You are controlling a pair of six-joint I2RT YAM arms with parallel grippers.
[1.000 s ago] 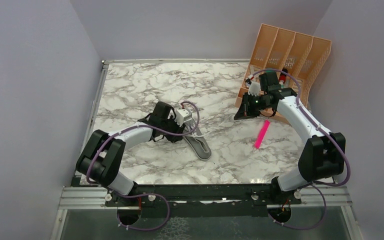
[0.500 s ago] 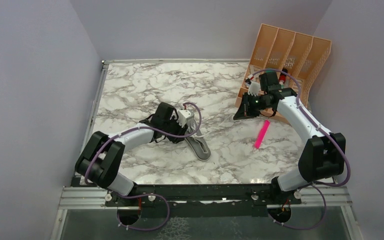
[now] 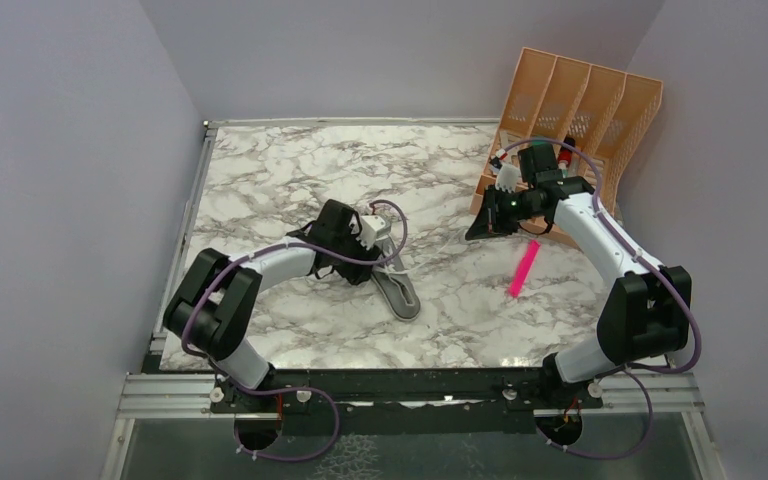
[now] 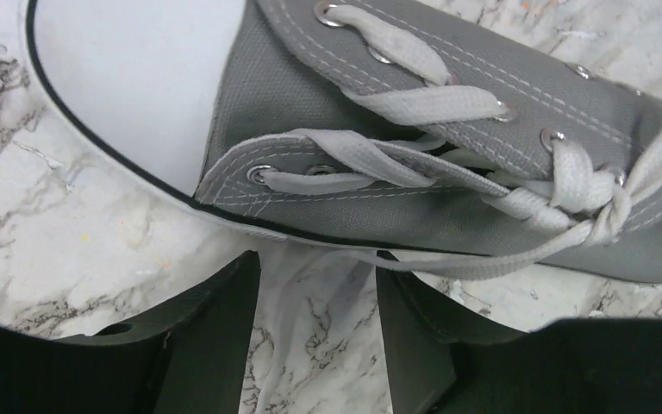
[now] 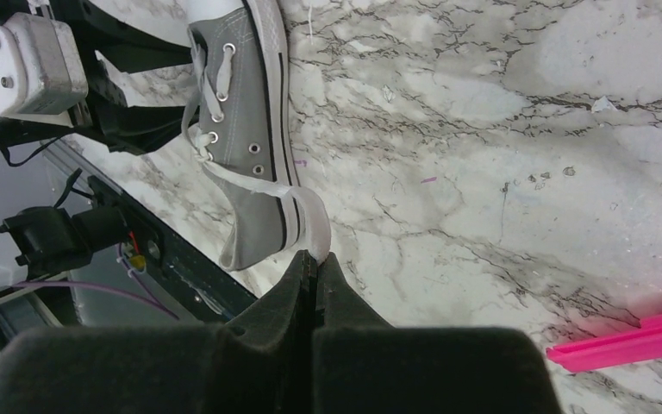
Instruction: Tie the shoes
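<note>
The grey canvas sneaker (image 3: 400, 291) lies on the marble table, with its white toe cap toward my left arm. In the left wrist view the shoe (image 4: 414, 129) fills the top, its white laces (image 4: 414, 103) crossed through the eyelets and gathered at the right. My left gripper (image 4: 317, 269) is open beside the shoe's sole rim, low over the table; a loose lace strand (image 4: 474, 266) runs past its fingertips. My right gripper (image 5: 314, 257) is shut on a white lace end (image 5: 309, 220) that leads back to the shoe (image 5: 254, 147). In the top view it (image 3: 477, 230) is to the shoe's right.
An orange slotted file organizer (image 3: 580, 105) stands at the back right, just behind my right arm. A pink strip (image 3: 523, 268) lies on the table near the right arm and also shows in the right wrist view (image 5: 629, 341). Grey walls enclose the table.
My left arm has shifted a little to the right, closer to the shoe. The right arm and the shoe have barely moved.
</note>
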